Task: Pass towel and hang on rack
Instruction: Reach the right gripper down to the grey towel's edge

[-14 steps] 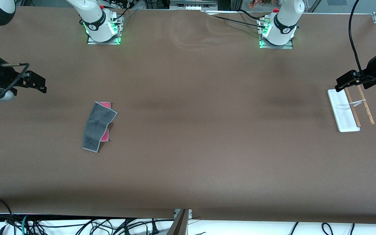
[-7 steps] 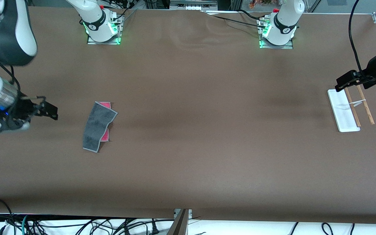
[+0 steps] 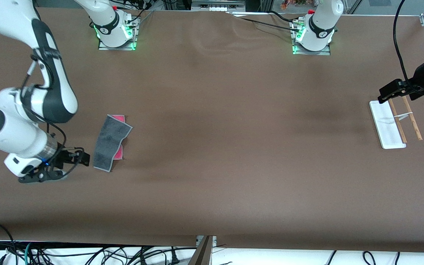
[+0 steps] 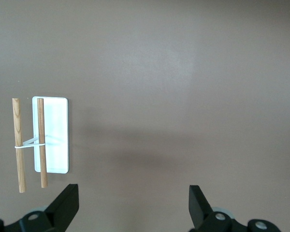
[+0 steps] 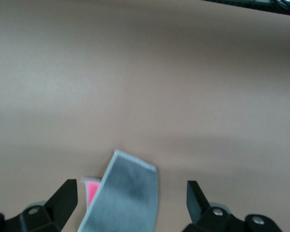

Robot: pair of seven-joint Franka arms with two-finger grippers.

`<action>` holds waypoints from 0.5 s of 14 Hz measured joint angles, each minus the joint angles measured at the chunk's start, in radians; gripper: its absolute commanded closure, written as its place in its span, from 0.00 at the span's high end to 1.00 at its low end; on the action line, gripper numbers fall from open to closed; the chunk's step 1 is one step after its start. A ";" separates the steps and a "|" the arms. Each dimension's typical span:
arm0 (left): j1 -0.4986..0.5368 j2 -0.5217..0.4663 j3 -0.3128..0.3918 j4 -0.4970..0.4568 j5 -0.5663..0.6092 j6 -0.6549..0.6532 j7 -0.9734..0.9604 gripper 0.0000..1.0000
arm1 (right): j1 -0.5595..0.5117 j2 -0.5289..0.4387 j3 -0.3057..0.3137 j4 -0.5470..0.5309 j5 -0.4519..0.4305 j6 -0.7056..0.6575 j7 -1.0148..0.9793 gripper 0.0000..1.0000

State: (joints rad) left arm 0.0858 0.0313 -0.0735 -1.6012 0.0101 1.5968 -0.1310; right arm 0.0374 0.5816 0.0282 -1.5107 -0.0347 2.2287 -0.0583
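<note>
Swinging in from the table's edge, the right arm is bringing the right gripper (image 3: 81,159) down toward the towel (image 3: 109,142), at the towel's end nearest the front camera; half a second ago it was well apart from the cloth and farther from that camera. Its jaws stand wide open and hold nothing; in the right wrist view the towel (image 5: 125,193) lies between and just ahead of the two fingers (image 5: 63,200).

Nothing about the towel itself has changed. It lies flat on the table (image 3: 234,147) toward the right arm's end, folded, grey face up, with pink showing at two spots along one edge.

Well apart from the towel, at the left arm's end of the table, stands the rack (image 3: 396,125). Over its end that lies farther from the front camera, the left gripper (image 3: 390,94) waits, unmoved, jaws open and empty.

By my reading, the approach is still under way and the pick-up comes next: the right gripper must close on the near end of the cloth before any pass can begin.
</note>
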 measured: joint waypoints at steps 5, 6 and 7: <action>0.000 0.000 0.000 0.000 0.000 0.000 0.000 1.00 | 0.058 0.140 0.002 0.001 -0.007 0.183 0.122 1.00; 0.000 0.000 0.000 0.000 0.000 0.000 0.000 1.00 | 0.062 0.159 0.001 0.002 -0.013 0.203 0.144 1.00; 0.000 0.000 0.000 0.000 0.000 0.000 0.000 1.00 | 0.062 0.175 -0.005 0.002 -0.016 0.213 0.162 1.00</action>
State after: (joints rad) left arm 0.0858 0.0313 -0.0736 -1.6012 0.0101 1.5968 -0.1310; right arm 0.0991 0.7567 0.0233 -1.5091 -0.0502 2.4422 0.1041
